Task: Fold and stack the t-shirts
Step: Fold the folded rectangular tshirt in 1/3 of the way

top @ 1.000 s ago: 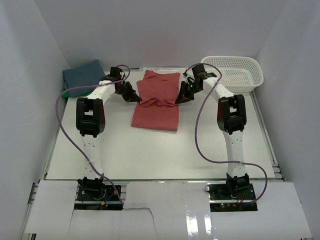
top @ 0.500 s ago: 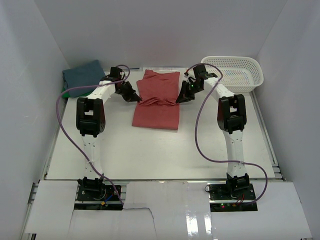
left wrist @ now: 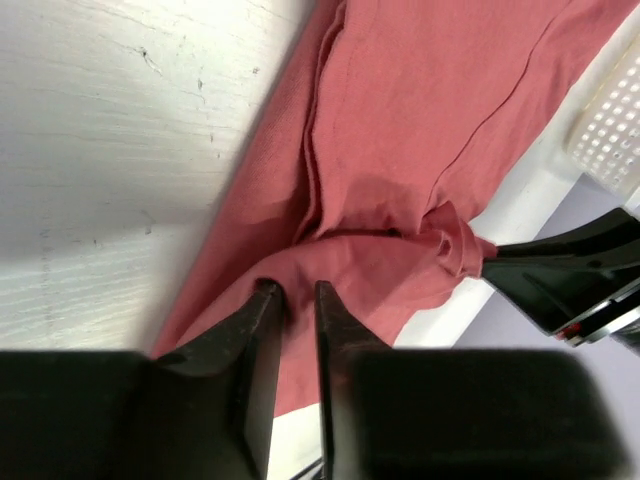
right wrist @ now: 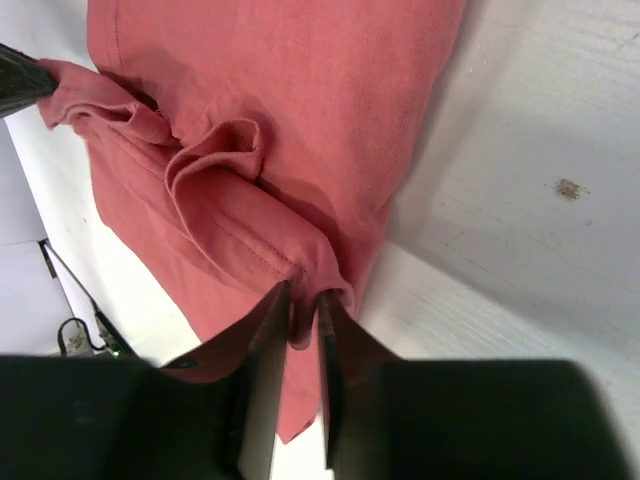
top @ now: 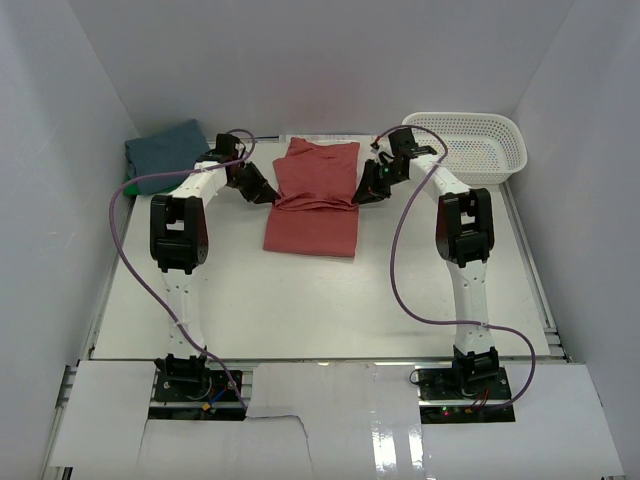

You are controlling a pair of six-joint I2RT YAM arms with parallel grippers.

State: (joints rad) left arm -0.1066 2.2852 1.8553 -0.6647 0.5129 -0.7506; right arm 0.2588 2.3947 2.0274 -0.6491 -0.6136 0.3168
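A white mesh basket (top: pixel 517 150) stands on the worktop (top: pixel 300 300), beyond my right hand (top: pixel 358 196) and to its outer side, apart from it. White walls (top: pixel 320 60) enclose the worktop.

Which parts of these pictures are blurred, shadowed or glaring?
Left wrist view: the left claw blurs to black near the lens, the coral-red shirt is sharp, and a soft shadow lies on the table beside it. Right wrist view: the right claw is blurred likewise, the shirt's folds sharp. Top external view: even light, with glare on the glossy white sheet at the near edge.
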